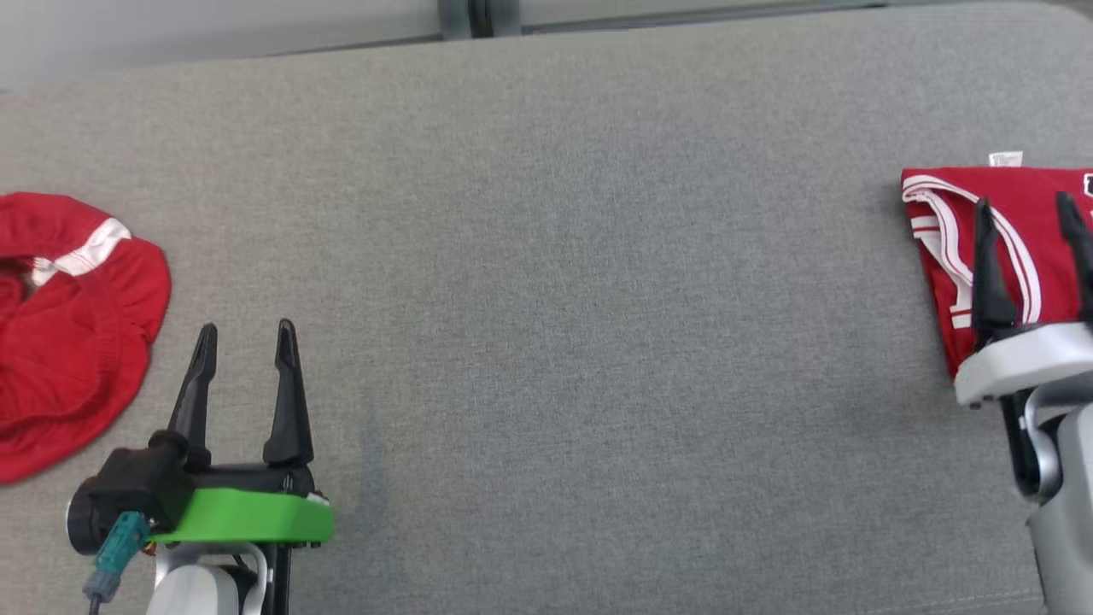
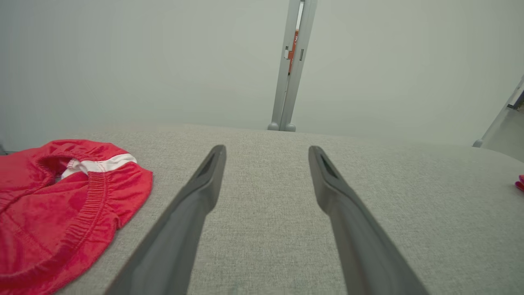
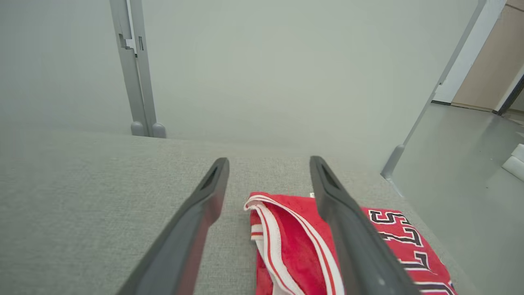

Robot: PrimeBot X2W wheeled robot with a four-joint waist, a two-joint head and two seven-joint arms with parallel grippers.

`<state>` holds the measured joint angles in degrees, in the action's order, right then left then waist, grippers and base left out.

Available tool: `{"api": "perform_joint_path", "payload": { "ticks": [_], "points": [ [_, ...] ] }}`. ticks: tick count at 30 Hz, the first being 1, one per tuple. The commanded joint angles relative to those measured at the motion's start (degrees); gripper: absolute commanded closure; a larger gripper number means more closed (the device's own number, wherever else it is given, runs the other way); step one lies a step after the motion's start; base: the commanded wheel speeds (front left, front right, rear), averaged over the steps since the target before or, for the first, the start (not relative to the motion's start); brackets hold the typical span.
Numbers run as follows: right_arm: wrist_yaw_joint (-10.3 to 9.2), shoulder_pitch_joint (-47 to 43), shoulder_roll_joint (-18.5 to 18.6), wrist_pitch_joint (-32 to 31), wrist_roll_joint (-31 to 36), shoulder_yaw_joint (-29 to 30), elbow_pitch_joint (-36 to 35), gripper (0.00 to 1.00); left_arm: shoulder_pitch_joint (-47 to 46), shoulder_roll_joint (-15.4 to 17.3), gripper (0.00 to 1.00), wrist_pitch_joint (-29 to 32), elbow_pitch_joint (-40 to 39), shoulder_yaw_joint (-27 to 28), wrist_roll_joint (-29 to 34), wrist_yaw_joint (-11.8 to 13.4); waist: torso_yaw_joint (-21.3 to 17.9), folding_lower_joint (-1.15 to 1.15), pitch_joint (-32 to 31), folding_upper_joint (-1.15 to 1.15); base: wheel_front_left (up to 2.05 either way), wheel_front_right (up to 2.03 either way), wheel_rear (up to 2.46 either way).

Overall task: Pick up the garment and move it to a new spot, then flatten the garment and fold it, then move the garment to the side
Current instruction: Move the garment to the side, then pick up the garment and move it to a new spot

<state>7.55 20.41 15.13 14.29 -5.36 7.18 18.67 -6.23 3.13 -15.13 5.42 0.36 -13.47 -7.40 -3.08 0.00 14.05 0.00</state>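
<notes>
A folded red garment (image 1: 1042, 256) with white trim and black lettering lies flat at the far right of the grey fabric surface (image 1: 546, 299). My right gripper (image 1: 1023, 205) hovers over it, open, with nothing between its fingers. In the right wrist view the garment (image 3: 294, 246) lies below and between the spread fingers of that gripper (image 3: 269, 164). My left gripper (image 1: 247, 329) stands open and empty at the lower left, its fingers (image 2: 267, 149) pointing across bare fabric.
A second red garment (image 1: 77, 342) with a white stripe lies crumpled at the left edge, beside my left gripper; its elastic waistband (image 2: 61, 205) shows. A grey post (image 2: 290, 65) stands behind the surface. The surface's right edge (image 3: 409, 205) drops to the floor just past the folded garment.
</notes>
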Motion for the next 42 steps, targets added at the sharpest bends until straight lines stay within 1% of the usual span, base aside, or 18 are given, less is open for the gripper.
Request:
{"api": "perform_joint_path", "payload": {
  "ticks": [1, 4, 11, 16, 19, 22, 31, 35, 38, 42],
  "points": [
    [-0.12, -1.8, -0.2, 0.2, -0.7, -0.9, -0.5, 0.0, 1.4, -0.1, 0.0, 0.0, 0.6, 0.3, 0.1, -0.1, 2.3, 0.0, -6.4, 0.0, 0.0, 0.0, 0.0],
    [-0.12, -5.2, -1.2, 0.2, -1.8, -3.2, -1.1, 0.0, 2.9, -0.1, 0.0, 0.0, 2.1, 1.0, 0.3, -0.1, 2.6, 0.0, -8.8, 0.0, 0.0, 0.0, 0.0],
    [-0.12, -10.1, -4.2, 0.4, -3.5, -4.7, -0.2, 0.0, 5.4, -0.2, 0.0, 0.0, 4.2, 1.8, -0.3, -0.1, 2.8, 0.0, -12.3, 0.0, 0.0, 0.0, 0.0],
    [-0.12, -12.6, -6.3, 0.6, -2.5, -5.6, -0.2, 0.0, 6.6, -0.2, 0.0, 0.0, 5.5, 1.9, -0.9, -0.1, 2.7, 0.0, -13.7, 0.0, 0.0, 0.0, 0.0],
    [-0.12, -13.2, -6.5, 0.8, -1.3, -5.9, 0.0, 0.0, 7.0, -0.2, 0.0, 0.0, 6.2, 1.3, -0.8, -0.1, 2.8, 0.0, -13.9, 0.0, 0.0, 0.0, 0.0],
    [-0.12, -13.5, -7.5, 0.9, -0.8, -6.0, 0.2, 0.0, 6.8, -0.2, 0.0, 0.0, 6.7, 1.2, -0.9, -0.1, 2.8, 0.0, -14.0, 0.0, 0.0, 0.0, 0.0],
    [-0.12, -13.3, -8.2, 0.9, 1.3, -4.4, 0.1, 0.0, 6.3, -0.2, 0.0, 0.0, 7.1, 1.0, -1.1, -0.1, 2.6, 0.0, -13.9, 0.0, 0.0, 0.0, 0.0],
    [-0.12, -13.4, -8.5, 0.9, 0.8, -4.2, -0.1, 0.0, 6.0, -0.2, 0.0, 0.0, 7.2, 0.6, -1.0, -0.2, 2.9, 0.0, -13.8, 0.0, 0.0, 0.0, 0.0],
    [-0.12, -13.9, -8.5, 0.9, 0.7, -4.0, -0.2, 0.0, 5.5, -0.2, 0.0, 0.0, 7.3, 0.7, -1.0, -0.2, 4.0, 0.0, -13.8, 0.0, 0.0, 0.0, 0.0],
    [-0.12, -14.2, -8.7, 0.9, 0.3, -4.4, -0.2, 0.0, 5.3, -0.2, 0.0, 0.0, 7.2, 0.9, -0.7, -0.1, 6.4, 0.0, -13.8, 0.0, 0.0, 0.0, 0.0]
  ]
}}
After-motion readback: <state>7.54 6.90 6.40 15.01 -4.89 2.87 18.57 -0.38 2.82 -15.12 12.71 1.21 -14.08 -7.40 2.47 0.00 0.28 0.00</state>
